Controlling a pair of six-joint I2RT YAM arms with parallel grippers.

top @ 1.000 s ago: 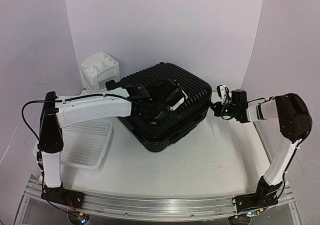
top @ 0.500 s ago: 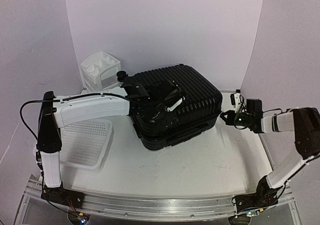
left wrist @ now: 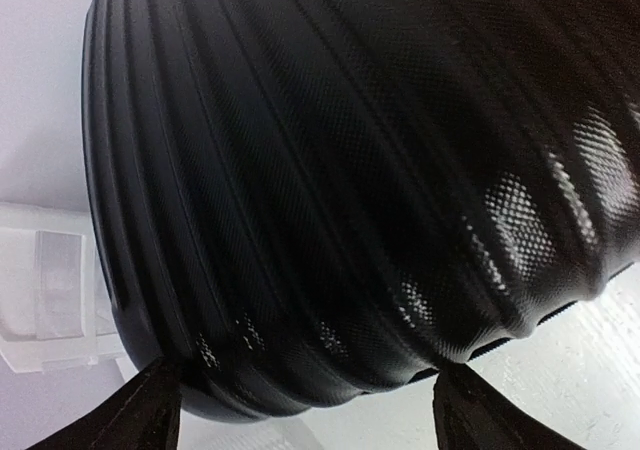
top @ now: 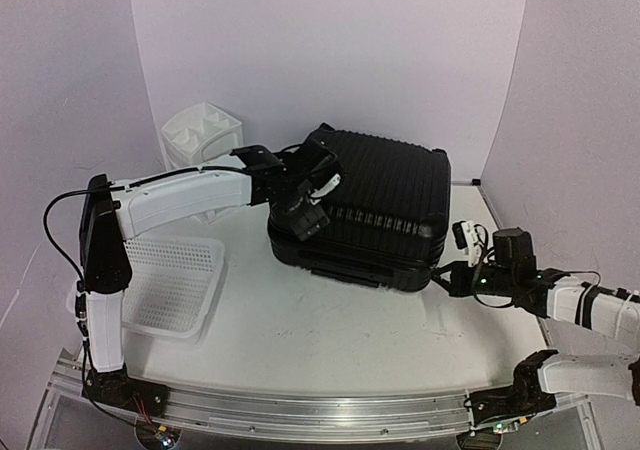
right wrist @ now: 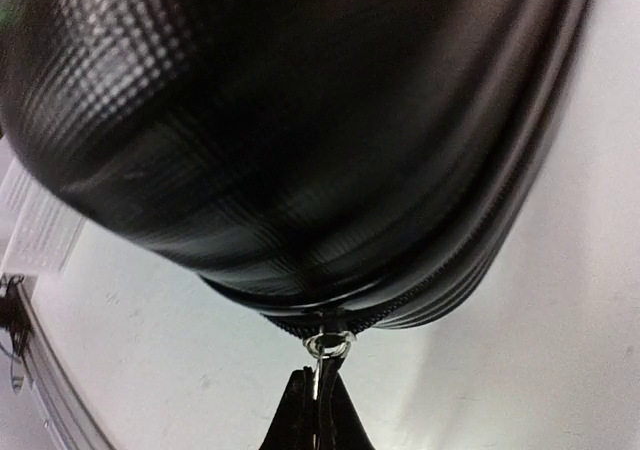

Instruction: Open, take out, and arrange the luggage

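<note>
The luggage (top: pixel 375 205) lies flat on the bench (top: pixel 330 320), ribbed shell up, toward the back and right of centre, with its two halves closed together. The right claw (right wrist: pixel 318 395) is pinched fully shut on the metal zipper pull (right wrist: pixel 328 348) at the case's near right corner. The left claw (top: pixel 312 202) hangs at the case's left side with its jaws spread wide around the shell, holding nothing. The task looks to be at an early stage. The zip is in hand, the lid has yet to lift, and nothing has been taken out or arranged. The case's long axis appears to run front to back across the bench, one short zippered end facing the arms. Which end carries the wheels cannot be made out.
</note>
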